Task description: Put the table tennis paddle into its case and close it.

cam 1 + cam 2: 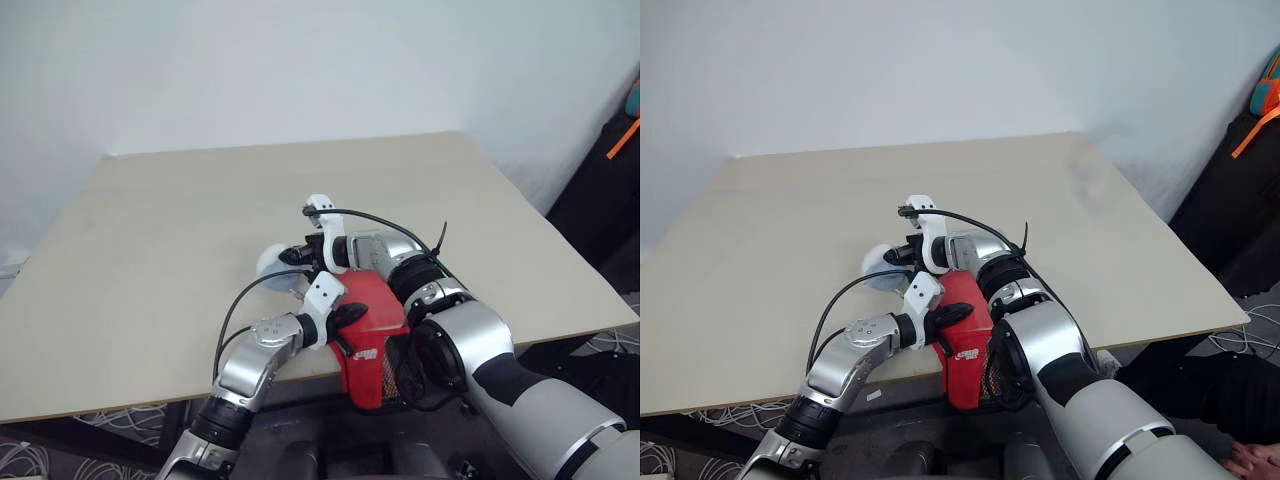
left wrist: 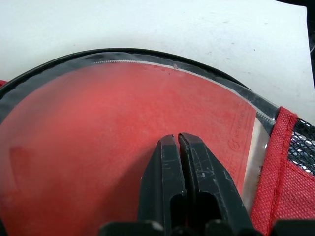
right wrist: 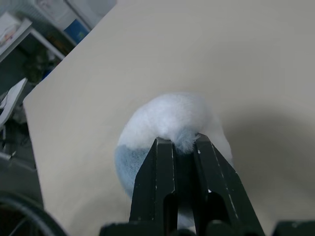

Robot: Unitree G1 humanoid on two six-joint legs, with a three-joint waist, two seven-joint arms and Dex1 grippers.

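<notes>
- The left gripper (image 2: pixel 178 140) is closed, its two black fingers pressed together with nothing between them, the tips resting against the clear panel of the case (image 1: pixel 368 330).
- Just past those fingertips the red face of the table tennis paddle (image 2: pixel 98 128) shows through the panel, inside the case.
- The case lies at the near edge of the table (image 1: pixel 150 250), under the left gripper, its mesh end hanging over the edge.
- The right gripper (image 3: pixel 178 142) pinches a pale fluffy ball (image 3: pixel 170 120), just beyond the case from the left gripper.
</notes>
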